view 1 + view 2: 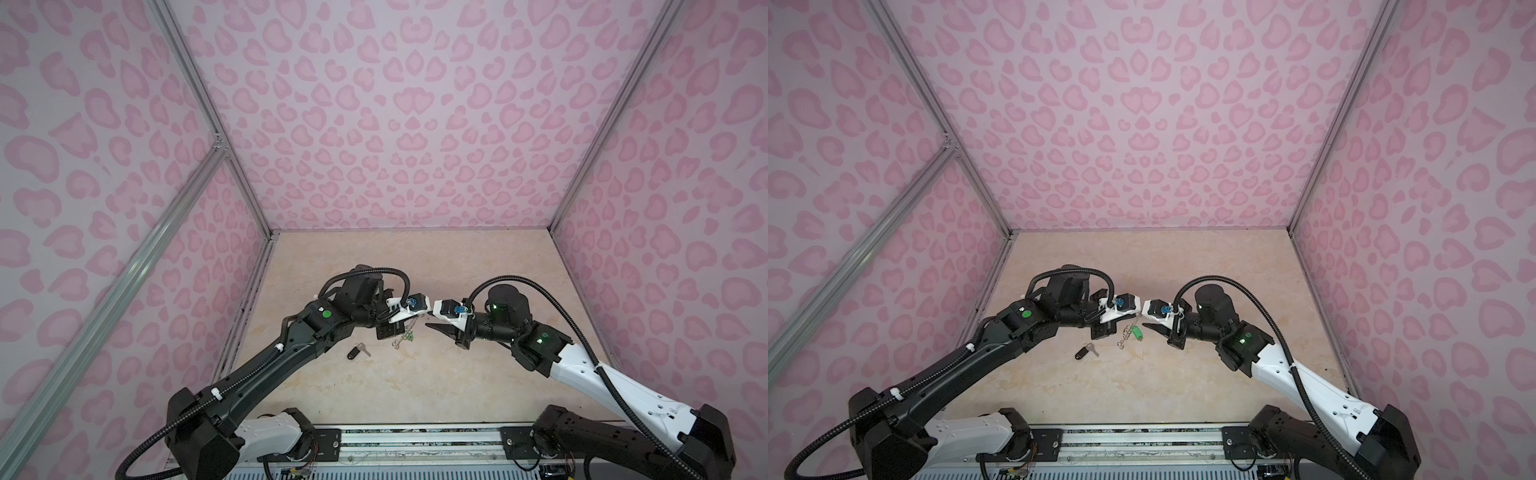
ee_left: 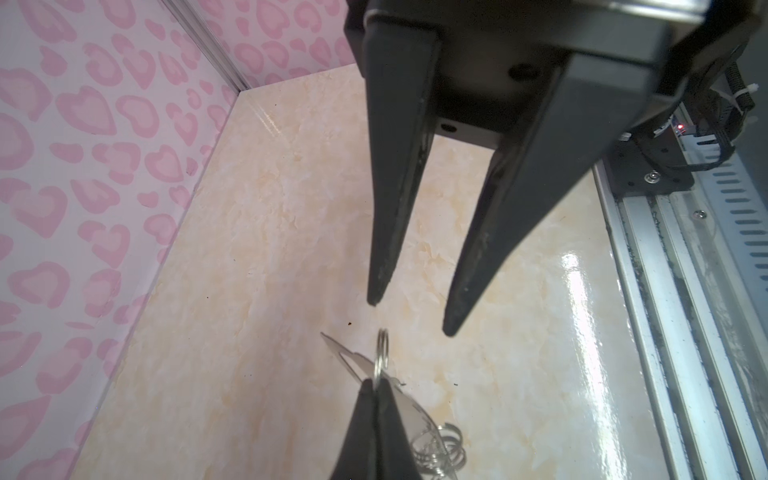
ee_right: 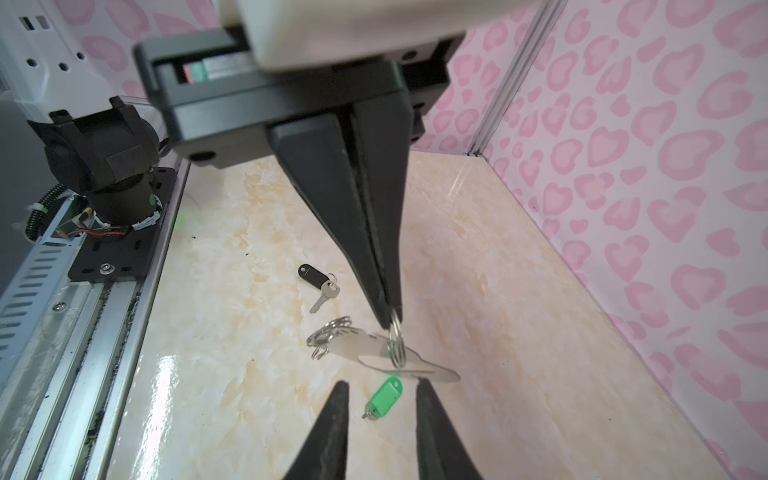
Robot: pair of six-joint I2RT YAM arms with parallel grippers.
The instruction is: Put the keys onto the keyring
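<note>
1. Starting nearest me, the ribbed aluminium rail [image 1: 415,436] carries both arm bases. The glossy, cream marbled table [image 1: 415,386] runs out from it.
2. Moving out, I've got the black-tagged key [image 3: 318,282] lying flat on the table. It has a smooth oval plastic tag joined by a small ring to a short silver blade, and it sits well apart from both grippers.
3. Next comes the green-tagged key [image 3: 384,397], a bright oval tag with a small ring at one end. It shows just beside the keyring in both top views. I cannot tell whether it rests on the table or hangs from something.
4. Now the keyring [image 3: 361,345]: a thin, flat grey metal plate with curved edges, hanging at a slant. A bunch of wire rings [image 3: 328,336] is clustered at its lower end. Whether that end touches the table, I cannot tell.
5. Above it is the left gripper [image 3: 388,313], with long, black, tapered fingers pressed together. Their tips are pinching the pinched ring [image 3: 397,340], a round steel loop threaded through the plate.
6. Facing it is the right gripper [image 2: 411,318], with matching black wedge fingers. Its tips are spread with nothing between them, near the loop but apart from it.
7. Farthest back are matte pink walls [image 1: 395,124] printed with heart-shaped blotches, framed by aluminium posts.
</note>
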